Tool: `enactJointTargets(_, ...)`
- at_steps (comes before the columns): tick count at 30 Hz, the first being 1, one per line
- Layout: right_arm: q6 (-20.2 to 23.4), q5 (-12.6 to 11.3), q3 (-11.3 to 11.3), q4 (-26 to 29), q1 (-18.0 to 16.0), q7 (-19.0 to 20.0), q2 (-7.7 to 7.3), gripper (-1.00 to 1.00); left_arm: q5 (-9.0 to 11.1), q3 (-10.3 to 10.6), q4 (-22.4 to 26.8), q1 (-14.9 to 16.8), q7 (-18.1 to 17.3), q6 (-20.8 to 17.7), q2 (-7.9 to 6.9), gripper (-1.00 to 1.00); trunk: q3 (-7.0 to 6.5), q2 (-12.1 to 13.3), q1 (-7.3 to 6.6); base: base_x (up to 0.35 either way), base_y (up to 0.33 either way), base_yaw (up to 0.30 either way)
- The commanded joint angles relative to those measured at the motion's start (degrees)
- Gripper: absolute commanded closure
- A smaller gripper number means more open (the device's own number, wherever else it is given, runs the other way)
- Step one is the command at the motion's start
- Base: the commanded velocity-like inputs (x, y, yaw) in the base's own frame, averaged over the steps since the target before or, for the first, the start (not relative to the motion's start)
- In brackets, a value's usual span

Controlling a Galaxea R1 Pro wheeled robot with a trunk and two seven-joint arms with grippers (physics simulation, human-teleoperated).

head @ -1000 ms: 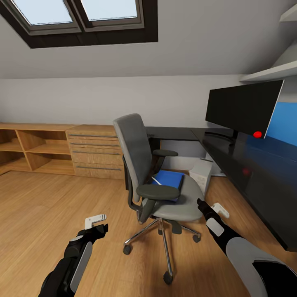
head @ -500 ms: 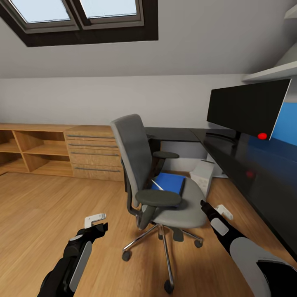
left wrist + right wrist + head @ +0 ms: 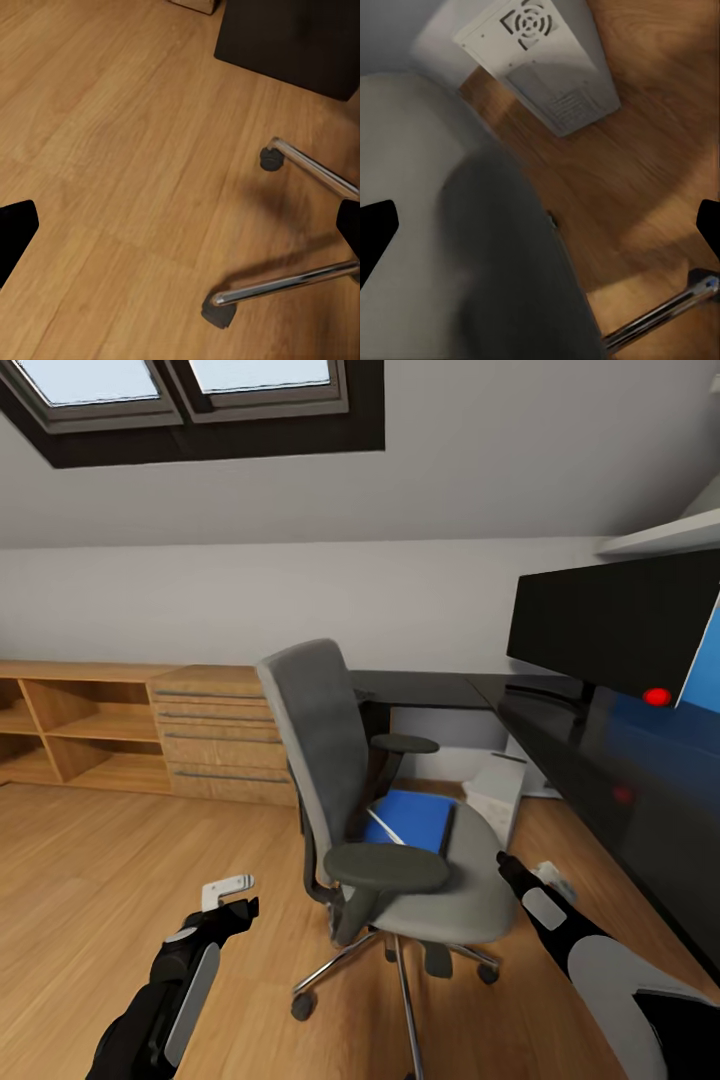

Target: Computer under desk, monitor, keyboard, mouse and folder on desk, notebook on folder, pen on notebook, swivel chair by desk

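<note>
A grey swivel chair (image 3: 330, 760) stands on the floor in front of me, its back turned to my left. On its seat lies a blue folder (image 3: 415, 820) with a thin white streak across its near corner. The black monitor (image 3: 620, 625) stands on the dark desk (image 3: 590, 760) at the right. A white computer tower (image 3: 497, 785) sits on the floor under the desk, and its vented face (image 3: 547, 60) shows in the right wrist view. My left gripper (image 3: 230, 895) hangs open left of the chair, above its chrome legs (image 3: 300, 169). My right gripper (image 3: 545, 880) is open beside the seat's right edge (image 3: 405, 150).
Wooden shelves (image 3: 60, 735) and a drawer unit (image 3: 225, 745) line the far wall at the left. The chair's armrest (image 3: 390, 865) juts toward me. A caster (image 3: 219, 315) rests on the plank floor. A skylight (image 3: 190, 400) is overhead, and a wall shelf (image 3: 665, 535) hangs above the monitor.
The camera has drawn closer to the chair, so chair and folder look larger and the monitor sits further right. Both arms keep their pose, grippers still open.
</note>
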State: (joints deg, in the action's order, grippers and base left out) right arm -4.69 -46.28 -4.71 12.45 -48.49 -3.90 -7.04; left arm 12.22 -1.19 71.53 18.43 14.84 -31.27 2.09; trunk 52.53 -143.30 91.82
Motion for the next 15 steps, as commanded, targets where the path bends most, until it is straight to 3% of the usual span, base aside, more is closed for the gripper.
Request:
enactJointTargets(1, 0.19, -0.31, -0.48, 0.03, -0.03, -0.25, -0.15, -1.0, 0.61, -0.04, 0.08, 0.03, 0.39, -0.2, 0.03, -1.0, 0.06, -0.02, 0.01, 0.252, 0.0, 0.0)
enactJointTargets(15, 2.97, -0.39, -1.19, 0.03, -0.03, -0.57, -0.94, -1.0, 0.59, -0.04, 0.08, 0.03, 0.47, -0.21, 0.02, -1.0, 0.06, -0.02, 0.01, 0.108, 0.0, 0.0)
